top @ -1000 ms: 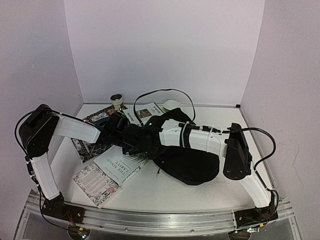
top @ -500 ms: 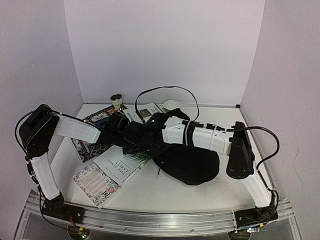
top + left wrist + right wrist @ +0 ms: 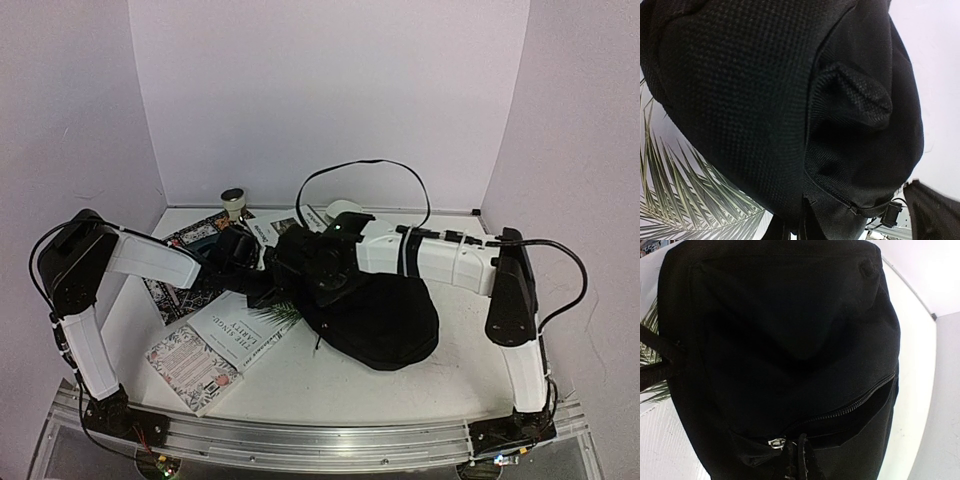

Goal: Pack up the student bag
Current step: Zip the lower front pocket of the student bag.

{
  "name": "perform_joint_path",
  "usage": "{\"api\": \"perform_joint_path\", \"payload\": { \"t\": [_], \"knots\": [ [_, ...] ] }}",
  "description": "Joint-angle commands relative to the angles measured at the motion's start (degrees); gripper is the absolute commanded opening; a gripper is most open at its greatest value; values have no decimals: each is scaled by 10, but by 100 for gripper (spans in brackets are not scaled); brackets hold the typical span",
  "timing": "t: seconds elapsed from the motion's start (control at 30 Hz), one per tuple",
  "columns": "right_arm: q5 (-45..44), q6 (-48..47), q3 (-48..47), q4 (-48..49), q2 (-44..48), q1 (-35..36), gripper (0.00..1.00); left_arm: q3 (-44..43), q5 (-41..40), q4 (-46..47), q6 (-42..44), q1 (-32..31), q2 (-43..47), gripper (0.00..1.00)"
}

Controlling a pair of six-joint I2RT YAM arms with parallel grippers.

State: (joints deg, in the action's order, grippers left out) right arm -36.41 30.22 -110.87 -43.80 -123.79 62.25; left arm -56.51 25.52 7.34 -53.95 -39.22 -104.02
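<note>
Fingers of left gripper [image 3: 268,285]: pressed together, pinching student bag [image 3: 385,320] fabric at its left end; black weave fills my left wrist view.
Fingers of right gripper [image 3: 318,278]: pressed together on bag cloth just beside zip pull [image 3: 776,442]; zip partly open.
Change, fingers: both pairs stood apart a second ago, closed now.
Change, right arm: elbow has swung out toward the right wall, wrist sits further back, cable [image 3: 365,163] loop arches higher.
Change, left arm: about the same pose.
Change, bag: lies about as before, left end still at my left gripper; body still on table [image 3: 300,385].
Bag place: mid-table, right of the books, left end between my two grippers.
Left side: white-cover book [image 3: 243,335] reaches under bag's left end, palm-leaf print [image 3: 685,200] showing beneath; patterned book [image 3: 192,367] nearer the rail; patterned mat [image 3: 180,262] under my left forearm.
Back edge: lidded jar [image 3: 233,199] and white object [image 3: 343,210] near the back wall.
Open room: bare tabletop between bag's near edge and the front rail; narrow bare strip between bag and my right upper link.
</note>
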Motion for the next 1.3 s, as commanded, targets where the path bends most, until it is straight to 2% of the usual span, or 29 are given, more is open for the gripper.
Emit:
{"api": "perform_joint_path", "payload": {
  "t": [0.0,0.2,0.73,1.0,1.13,1.27],
  "knots": [
    [9,-14,64,17,89,-42,0,26,-14,-11,9,2,27,0],
    [25,-46,123,76,137,-101,0,50,-23,-15,10,3,48,0],
    [45,-101,207,150,214,-230,0,92,-52,-35,11,4,102,0],
    [97,-119,283,205,277,-324,0,95,-49,-37,16,4,122,0],
    [166,-126,304,230,305,-335,0,82,-38,-39,25,-1,119,0],
    [326,-133,352,303,336,-333,0,52,-48,-40,41,-23,108,3]
  ]
}}
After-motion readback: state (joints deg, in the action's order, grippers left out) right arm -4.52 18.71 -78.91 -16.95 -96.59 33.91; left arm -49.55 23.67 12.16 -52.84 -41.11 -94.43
